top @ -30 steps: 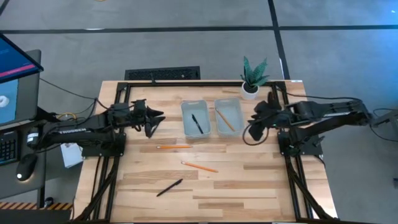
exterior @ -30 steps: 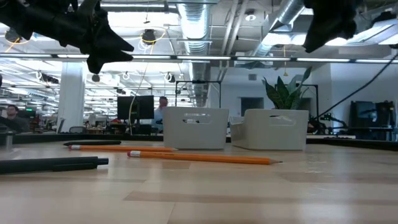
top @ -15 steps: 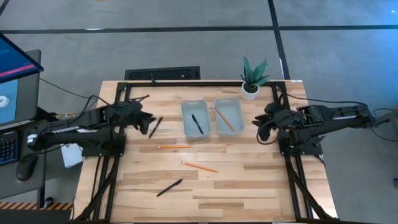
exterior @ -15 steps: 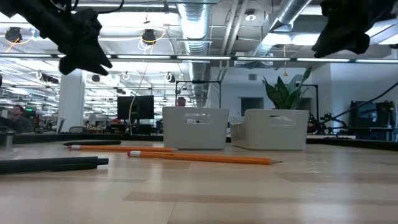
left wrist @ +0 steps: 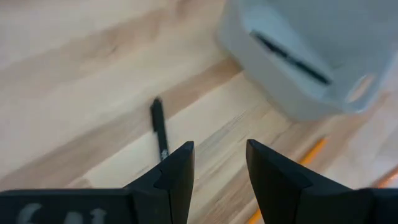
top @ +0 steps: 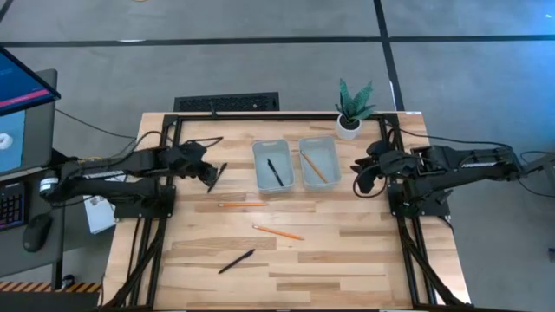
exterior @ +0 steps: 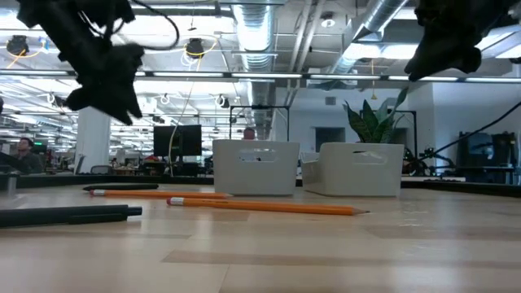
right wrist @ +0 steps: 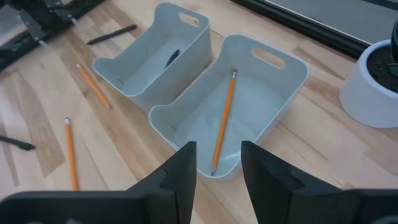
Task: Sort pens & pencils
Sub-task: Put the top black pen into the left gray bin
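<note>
Two trays, one stick each.
Left tray (top: 272,165) holds a pen (top: 275,172), right tray (top: 318,162) a pencil (top: 313,167); three pens, three pencils total; left gripper (left wrist: 219,163) and right gripper (right wrist: 217,163) jaws apart, empty.

wooden table (top: 347,251), two trays (top: 271,165), plant pot (top: 348,125), loose pens (top: 236,261), pencils (top: 278,231)

Lighting was bright and even from ceiling lights (exterior: 195,47); soft shadows; left wrist view blurred, near table (exterior: 326,252) unfocused.

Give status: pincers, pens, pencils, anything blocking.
Left pincer open over loose pen; right pincer open to the right of pencil tray. One pen, one pencil binned. Nothing blocking.
</note>
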You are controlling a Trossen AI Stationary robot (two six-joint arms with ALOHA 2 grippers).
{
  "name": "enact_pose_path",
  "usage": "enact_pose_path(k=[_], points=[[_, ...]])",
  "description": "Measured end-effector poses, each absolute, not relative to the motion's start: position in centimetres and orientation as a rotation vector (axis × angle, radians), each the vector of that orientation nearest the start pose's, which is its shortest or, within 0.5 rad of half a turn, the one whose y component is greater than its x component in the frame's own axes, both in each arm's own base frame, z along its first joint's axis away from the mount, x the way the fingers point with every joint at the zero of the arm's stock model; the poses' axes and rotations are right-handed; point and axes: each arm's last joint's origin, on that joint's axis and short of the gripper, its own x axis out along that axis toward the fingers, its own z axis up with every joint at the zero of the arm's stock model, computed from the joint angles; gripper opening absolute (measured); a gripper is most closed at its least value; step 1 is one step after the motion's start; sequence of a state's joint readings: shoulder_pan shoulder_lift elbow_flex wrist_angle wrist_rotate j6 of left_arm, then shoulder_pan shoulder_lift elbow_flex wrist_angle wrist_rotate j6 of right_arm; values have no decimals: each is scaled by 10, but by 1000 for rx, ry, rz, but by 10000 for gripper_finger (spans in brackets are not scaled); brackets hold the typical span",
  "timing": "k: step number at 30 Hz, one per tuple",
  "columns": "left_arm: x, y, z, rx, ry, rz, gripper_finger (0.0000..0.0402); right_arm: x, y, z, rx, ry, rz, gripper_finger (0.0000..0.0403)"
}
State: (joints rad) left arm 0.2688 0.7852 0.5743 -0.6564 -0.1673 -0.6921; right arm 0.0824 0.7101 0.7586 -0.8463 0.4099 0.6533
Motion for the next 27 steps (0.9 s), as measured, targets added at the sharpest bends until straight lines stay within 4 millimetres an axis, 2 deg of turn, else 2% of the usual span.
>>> enact_pose_path(k=[8, 13, 18, 27], points=[[155, 49, 204, -748, 857, 709, 137, 133, -1, 278, 415, 652, -549, 148], [156, 58, 192, -771, 949, 774, 137, 136, 0, 277, 412, 662, -552, 146], [160, 65, 182, -843, 1022, 749, 137, 140, 0, 274, 405, 681, -557, 144], [166, 72, 163, -830, 1144, 763, 137, 148, 1, 269, 396, 717, -563, 145]])
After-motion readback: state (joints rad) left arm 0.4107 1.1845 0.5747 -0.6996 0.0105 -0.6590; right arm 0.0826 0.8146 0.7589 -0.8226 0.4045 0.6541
